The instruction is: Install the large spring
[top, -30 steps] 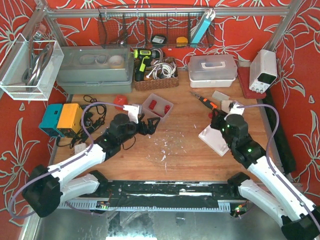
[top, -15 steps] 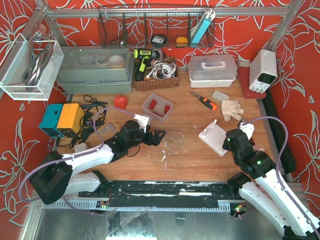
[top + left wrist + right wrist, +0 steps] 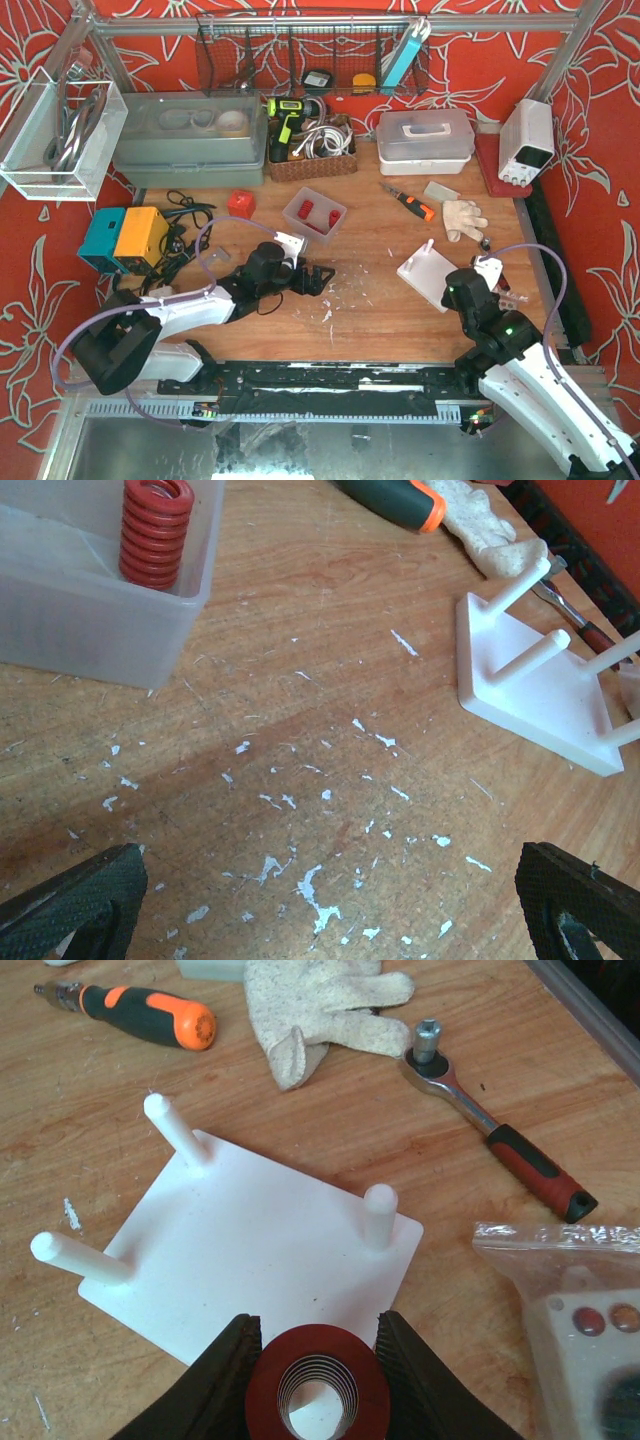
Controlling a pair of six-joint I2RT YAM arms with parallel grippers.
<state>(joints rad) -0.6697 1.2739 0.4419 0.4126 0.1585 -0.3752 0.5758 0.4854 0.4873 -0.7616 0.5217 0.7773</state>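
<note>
A large red coil spring (image 3: 370, 1400) is seen clamped end-on in the right jaws, held at the near edge of a white plastic plate (image 3: 260, 1250) with upright pegs, which lies on the wooden worktop (image 3: 90, 1090). The spring is not seated on any peg. The left jaws are spread wide, released, above the flecked boards, near a translucent plastic bin (image 3: 90, 620) in which a second red spring (image 3: 155, 530) stands.

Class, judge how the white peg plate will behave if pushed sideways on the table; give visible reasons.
The white peg plate probably slides rather than tips: it lies flat and wide on the wooden table. It looks thin, stiff plastic, so likely light. Its slender pegs may flex if knocked.
</note>
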